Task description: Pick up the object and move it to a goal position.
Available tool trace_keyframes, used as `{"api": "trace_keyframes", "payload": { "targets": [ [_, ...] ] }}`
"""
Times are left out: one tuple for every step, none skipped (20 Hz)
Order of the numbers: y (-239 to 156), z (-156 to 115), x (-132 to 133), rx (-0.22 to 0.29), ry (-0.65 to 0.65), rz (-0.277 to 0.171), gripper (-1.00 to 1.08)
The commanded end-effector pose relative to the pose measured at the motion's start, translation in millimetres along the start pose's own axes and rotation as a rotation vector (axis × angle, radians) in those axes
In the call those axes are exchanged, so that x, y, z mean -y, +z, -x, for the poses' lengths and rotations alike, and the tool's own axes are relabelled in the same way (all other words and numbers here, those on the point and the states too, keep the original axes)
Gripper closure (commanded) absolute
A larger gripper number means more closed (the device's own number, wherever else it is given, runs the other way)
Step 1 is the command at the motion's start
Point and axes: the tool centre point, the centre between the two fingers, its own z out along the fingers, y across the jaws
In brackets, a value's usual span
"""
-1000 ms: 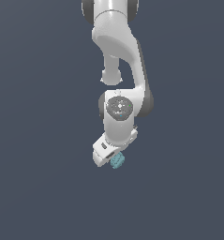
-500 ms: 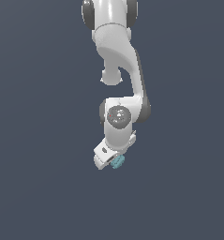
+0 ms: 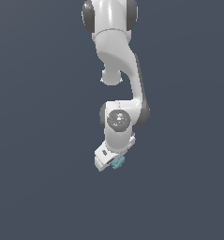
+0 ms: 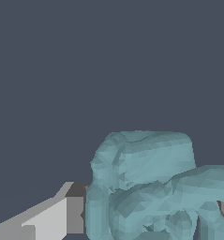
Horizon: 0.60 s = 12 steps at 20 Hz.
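Gripper (image 3: 114,164) open around the object (image 3: 117,162), teal blob at its tip, approx 5 o'clock of wrist joint (image 3: 118,120). Grasp step: arm should squeeze the object, move slow, no wrist twist; goal not visible.

Over the last second the arm (image 3: 117,70) has shifted slightly downward, with no sideways move of the end effector (image 3: 114,162) or the blob (image 3: 117,162); they sit at nearly the same height as before.
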Motion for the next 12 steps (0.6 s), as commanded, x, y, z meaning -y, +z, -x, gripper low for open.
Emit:
{"api": "trace_keyframes", "payload": {
  "targets": [
    [-0.2, -0.2, -0.2, 0.000, 0.000, 0.000, 1.08],
    [-0.2, -0.2, -0.2, 0.000, 0.000, 0.000, 1.08],
    [-0.2, -0.2, -0.2, 0.000, 0.000, 0.000, 1.08],
    [-0.2, -0.2, -0.2, 0.000, 0.000, 0.000, 1.08],
    [-0.2, -0.2, -0.2, 0.000, 0.000, 0.000, 1.08],
    [-0.2, -0.2, -0.2, 0.000, 0.000, 0.000, 1.08],
    [-0.2, -0.2, -0.2, 0.000, 0.000, 0.000, 1.08],
    [-0.2, -0.1, -0.1, 0.000, 0.000, 0.000, 1.08],
    [-0.4, 0.0, -0.1, 0.000, 0.000, 0.000, 1.08],
    [-1.1, 0.4, -0.2, 0.000, 0.000, 0.000, 1.08],
    [-2.2, 1.0, -0.3, 0.000, 0.000, 0.000, 1.08],
    [-3.7, 1.8, -0.5, 0.000, 0.000, 0.000, 1.08]
  ]
}}
